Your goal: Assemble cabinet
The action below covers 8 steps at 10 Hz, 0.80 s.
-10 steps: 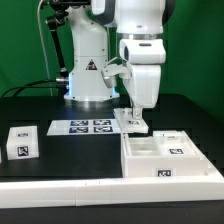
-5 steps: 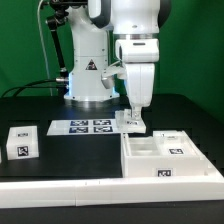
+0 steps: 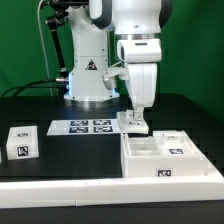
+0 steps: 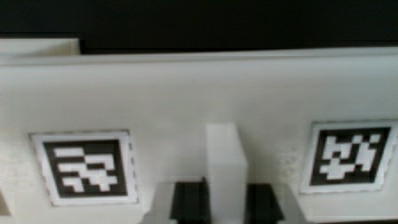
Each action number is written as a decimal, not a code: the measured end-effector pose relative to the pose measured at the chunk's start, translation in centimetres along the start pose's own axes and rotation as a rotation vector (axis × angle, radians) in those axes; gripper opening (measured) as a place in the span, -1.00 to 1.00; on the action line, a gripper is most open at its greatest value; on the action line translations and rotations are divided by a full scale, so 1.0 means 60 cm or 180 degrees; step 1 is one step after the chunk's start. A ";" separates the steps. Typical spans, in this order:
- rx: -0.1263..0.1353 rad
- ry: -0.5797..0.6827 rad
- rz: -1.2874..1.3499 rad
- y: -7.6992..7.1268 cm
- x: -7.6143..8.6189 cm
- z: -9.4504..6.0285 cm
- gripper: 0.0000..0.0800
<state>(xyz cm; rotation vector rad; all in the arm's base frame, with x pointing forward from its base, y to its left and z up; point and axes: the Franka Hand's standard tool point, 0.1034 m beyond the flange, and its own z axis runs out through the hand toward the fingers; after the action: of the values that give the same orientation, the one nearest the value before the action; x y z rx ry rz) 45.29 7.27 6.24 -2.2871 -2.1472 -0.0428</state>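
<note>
The white cabinet body (image 3: pixel 165 157), an open box with tags, lies at the front on the exterior view's right. A small white cabinet panel (image 3: pixel 134 122) with two tags is just behind it, by the marker board's end. My gripper (image 3: pixel 134 113) comes straight down on this panel. In the wrist view the panel (image 4: pixel 196 100) fills the frame, and my gripper (image 4: pixel 226 203) has its dark fingers (image 4: pixel 185 205) pressed on either side of the panel's raised middle rib. A tagged white block (image 3: pixel 20 142) sits at the exterior view's left.
The marker board (image 3: pixel 85 127) lies flat in the middle, in front of the white robot base (image 3: pixel 88 75). A white rail (image 3: pixel 60 187) runs along the table's front edge.
My gripper has shifted slightly toward the exterior view's left over the small panel. The panel, cabinet body and block stay where they were.
</note>
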 end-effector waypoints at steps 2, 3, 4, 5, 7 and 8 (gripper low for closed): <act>-0.0021 0.0030 -0.0027 0.003 -0.002 0.003 -0.82; -0.0019 0.0033 -0.0031 0.002 0.000 0.004 -0.82; -0.0005 0.0042 -0.0034 0.001 -0.003 0.007 -0.82; 0.0003 0.0042 -0.0024 0.000 0.000 0.008 -0.82; 0.0012 0.0042 0.0009 -0.002 0.000 0.010 -0.82; 0.0013 0.0041 0.0007 -0.003 0.000 0.010 -0.82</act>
<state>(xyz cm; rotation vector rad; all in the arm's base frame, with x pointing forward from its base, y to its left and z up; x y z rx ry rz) 45.14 7.27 5.62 -2.2805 -2.1367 -0.0531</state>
